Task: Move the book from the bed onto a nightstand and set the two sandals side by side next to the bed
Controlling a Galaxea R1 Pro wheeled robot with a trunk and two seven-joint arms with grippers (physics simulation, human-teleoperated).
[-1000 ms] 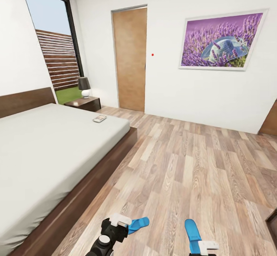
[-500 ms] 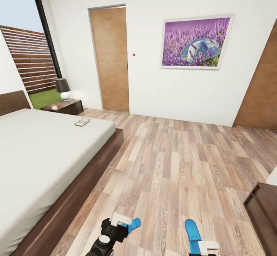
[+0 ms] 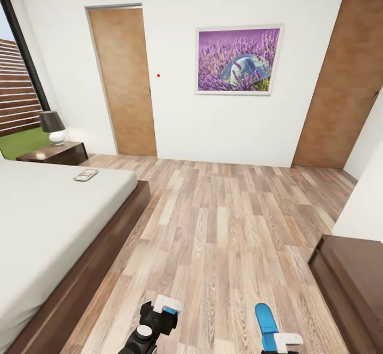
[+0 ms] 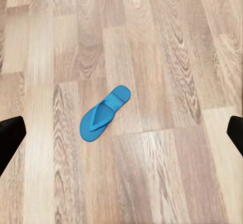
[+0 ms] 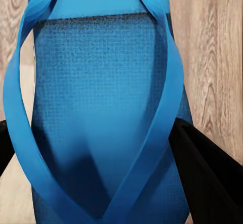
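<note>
One blue sandal (image 5: 101,118) is clamped between the right gripper (image 3: 282,343) fingers; the other sandal (image 4: 104,114) lies flat on the wood-plank floor (image 3: 234,226) beneath the left gripper (image 3: 159,317), whose jaws stand wide apart and empty. The book (image 3: 85,174) rests on the bed (image 3: 48,221) near its corner, the nightstand (image 3: 53,153) with a lamp (image 3: 53,126) beyond

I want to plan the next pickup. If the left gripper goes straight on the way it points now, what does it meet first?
Most likely the blue sandal lying flat on the wood floor, alone between the open fingers in the left wrist view. It sits slightly off centre, so the left gripper might touch floor beside it; depth is unclear.
</note>
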